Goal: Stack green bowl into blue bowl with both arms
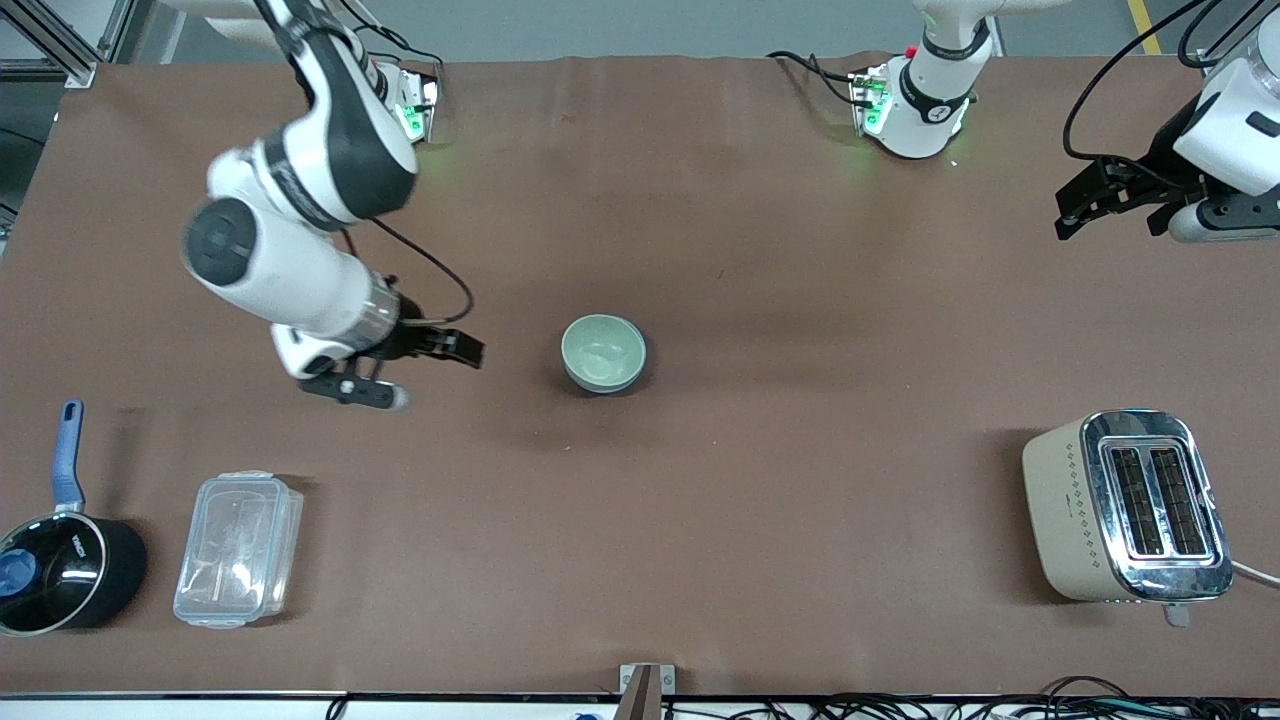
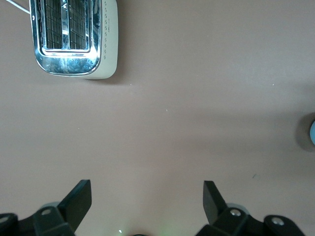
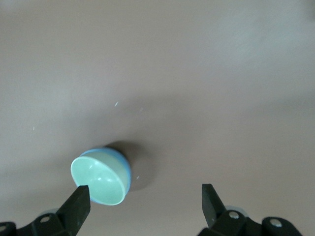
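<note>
The pale mint-green bowl (image 1: 601, 348) sits nested inside the blue bowl (image 1: 638, 368), upright in the middle of the table. Only the blue bowl's darker outside shows around it. My right gripper (image 1: 432, 374) is open and empty, raised over the table beside the bowls toward the right arm's end. In the right wrist view the green bowl (image 3: 96, 179) and the blue rim (image 3: 125, 167) lie just past one fingertip of the right gripper (image 3: 145, 196). My left gripper (image 1: 1115, 212) is open and empty, and waits raised over the left arm's end of the table, seen also in its wrist view (image 2: 147, 196).
A cream and chrome toaster (image 1: 1125, 505) stands near the front camera at the left arm's end, and shows in the left wrist view (image 2: 74, 37). A clear plastic lidded container (image 1: 238, 548) and a black saucepan with a blue handle (image 1: 55, 570) stand at the right arm's end.
</note>
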`<act>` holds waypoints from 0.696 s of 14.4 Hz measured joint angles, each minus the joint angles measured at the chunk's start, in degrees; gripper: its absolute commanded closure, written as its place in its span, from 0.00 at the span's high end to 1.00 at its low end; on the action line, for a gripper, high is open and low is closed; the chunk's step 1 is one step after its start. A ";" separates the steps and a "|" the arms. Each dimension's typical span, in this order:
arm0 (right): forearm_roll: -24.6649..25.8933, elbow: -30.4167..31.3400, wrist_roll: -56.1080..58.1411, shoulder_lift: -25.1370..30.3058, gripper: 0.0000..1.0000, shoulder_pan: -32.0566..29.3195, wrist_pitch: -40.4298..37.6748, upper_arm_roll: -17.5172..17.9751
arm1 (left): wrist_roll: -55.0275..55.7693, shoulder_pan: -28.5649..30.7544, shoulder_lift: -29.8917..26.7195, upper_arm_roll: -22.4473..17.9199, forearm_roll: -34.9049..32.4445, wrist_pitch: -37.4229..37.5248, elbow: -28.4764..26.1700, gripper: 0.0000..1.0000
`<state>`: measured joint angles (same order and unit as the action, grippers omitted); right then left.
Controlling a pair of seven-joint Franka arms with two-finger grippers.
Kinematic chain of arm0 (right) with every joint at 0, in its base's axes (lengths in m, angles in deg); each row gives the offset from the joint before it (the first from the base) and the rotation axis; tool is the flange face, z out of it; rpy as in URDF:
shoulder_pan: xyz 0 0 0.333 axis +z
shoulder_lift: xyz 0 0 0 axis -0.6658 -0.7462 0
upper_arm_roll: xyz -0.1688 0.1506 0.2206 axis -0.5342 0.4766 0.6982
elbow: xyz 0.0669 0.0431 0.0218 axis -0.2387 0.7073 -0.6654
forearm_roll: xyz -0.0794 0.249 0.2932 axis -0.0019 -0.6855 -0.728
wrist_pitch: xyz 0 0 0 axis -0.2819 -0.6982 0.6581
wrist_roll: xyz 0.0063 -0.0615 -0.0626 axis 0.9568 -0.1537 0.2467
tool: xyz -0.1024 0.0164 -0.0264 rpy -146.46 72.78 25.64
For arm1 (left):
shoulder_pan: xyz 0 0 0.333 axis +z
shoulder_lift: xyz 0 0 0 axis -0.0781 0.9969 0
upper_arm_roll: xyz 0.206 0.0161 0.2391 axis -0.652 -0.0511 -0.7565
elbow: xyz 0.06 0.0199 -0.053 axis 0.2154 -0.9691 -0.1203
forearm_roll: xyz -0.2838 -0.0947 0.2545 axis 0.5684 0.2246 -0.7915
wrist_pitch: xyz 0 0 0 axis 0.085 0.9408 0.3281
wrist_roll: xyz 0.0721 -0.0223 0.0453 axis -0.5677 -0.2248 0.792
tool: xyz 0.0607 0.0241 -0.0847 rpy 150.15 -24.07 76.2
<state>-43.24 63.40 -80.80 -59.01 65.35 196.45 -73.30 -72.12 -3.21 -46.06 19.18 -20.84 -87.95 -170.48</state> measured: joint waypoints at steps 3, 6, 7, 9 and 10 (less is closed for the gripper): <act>4.93 -7.09 1.21 0.96 1.00 -4.95 -5.97 -0.13 | -0.02 -0.04 0.00 0.05 -0.01 -0.04 0.04 1.00; 8.18 -13.84 6.56 1.00 1.00 -9.66 -11.49 -0.24 | -0.02 -0.12 0.00 0.08 -0.02 -0.06 0.26 1.00; 9.46 -15.96 9.43 1.01 1.00 -11.20 -13.09 -0.25 | -0.02 -0.13 0.01 0.09 -0.02 -0.06 0.30 1.00; 10.57 -19.40 14.67 1.16 1.00 -14.61 -15.91 -0.23 | -0.02 -0.14 0.01 0.09 -0.02 -0.05 0.39 1.00; 10.69 -20.58 16.62 1.56 1.00 -16.40 -16.99 -0.18 | -0.02 -0.13 0.01 0.09 -0.02 -0.03 0.42 1.00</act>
<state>-32.55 42.81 -64.18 -57.45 48.95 179.46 -73.48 -72.14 -3.35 -46.04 19.26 -20.86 -87.98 -170.06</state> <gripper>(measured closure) 0.000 0.000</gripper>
